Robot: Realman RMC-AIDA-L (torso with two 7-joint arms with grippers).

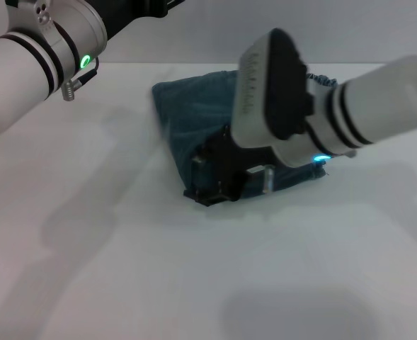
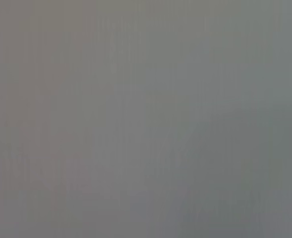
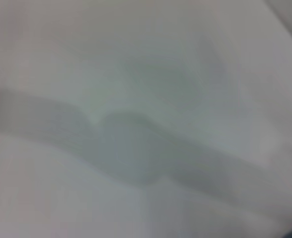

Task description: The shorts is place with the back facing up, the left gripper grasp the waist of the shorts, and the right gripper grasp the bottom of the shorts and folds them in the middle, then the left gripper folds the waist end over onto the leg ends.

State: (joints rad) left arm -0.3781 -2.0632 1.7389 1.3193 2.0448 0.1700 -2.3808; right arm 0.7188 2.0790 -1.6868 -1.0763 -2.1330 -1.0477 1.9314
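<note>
Right gripper [image 1: 219,185] presses down on the near edge of folded shorts [image 1: 194,117]; jaws' state unclear. Left gripper raised far left, jaws unseen.

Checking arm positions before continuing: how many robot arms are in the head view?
2: the left arm raised at far left, the right arm reaching across the shorts, its right hand down on them.

Left wrist view: uniform grey blur, no object or fingers discernible.

Bare white lab tabletop [image 1: 123,269]
</note>
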